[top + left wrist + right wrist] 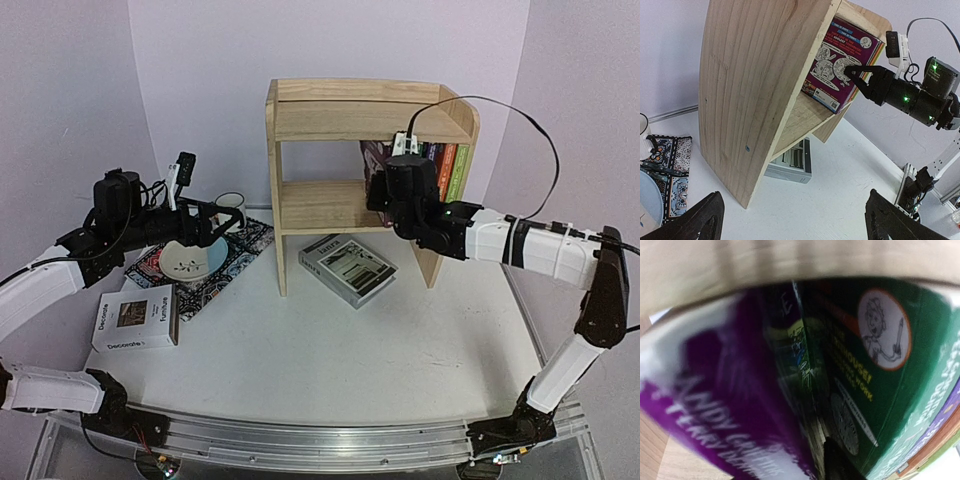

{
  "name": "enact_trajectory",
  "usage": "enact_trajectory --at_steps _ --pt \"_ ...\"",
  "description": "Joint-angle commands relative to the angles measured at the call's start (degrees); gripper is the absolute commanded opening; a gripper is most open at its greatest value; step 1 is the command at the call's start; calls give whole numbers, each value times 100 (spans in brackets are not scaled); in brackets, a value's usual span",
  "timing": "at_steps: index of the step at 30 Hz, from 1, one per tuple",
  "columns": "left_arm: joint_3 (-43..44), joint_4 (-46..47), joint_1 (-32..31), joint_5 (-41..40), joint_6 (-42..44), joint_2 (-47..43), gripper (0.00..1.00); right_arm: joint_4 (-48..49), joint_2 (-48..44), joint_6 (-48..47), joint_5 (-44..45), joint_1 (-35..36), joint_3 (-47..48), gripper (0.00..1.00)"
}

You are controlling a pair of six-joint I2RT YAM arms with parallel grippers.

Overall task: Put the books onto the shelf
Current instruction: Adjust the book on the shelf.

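My right hand [854,75] reaches into the small unfinished pine two-tier shelf [300,205], its black fingers [863,82] against the cover of a purple cartoon-covered paperback [837,62]. That book stands on the middle board at the left end of a row of colourful paperbacks [448,165], packed against the right side panel. The wrist view is blurred and filled with purple and dark green covers, so I cannot tell whether this hand is clamped on the purple book or only pressing on it. A larger grey-white book [348,268] lies flat on the white worktop [330,350], partly under the shelf's lower board. A thick white "Decorate" book [137,317] lies flat well to the left, just beside a dark patterned placemat [245,245]. My left hand [205,228] hangs spread wide and empty above that mat, over a pale shallow bowl [190,262] and near a white mug [231,208].
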Motion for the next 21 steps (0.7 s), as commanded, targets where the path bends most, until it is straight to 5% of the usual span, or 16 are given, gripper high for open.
enact_trajectory --at_steps 1,4,10,21 --pt "168 208 3 45 6 -94 99 209 61 149 203 -59 286 25" --pt "169 208 4 66 -3 -73 99 205 42 284 207 -57 297 18" --pt "187 209 4 97 1 -81 99 196 -52 468 231 -60 221 19" --pt "165 209 4 89 37 -78 99 195 -101 250 308 -67 84 43"
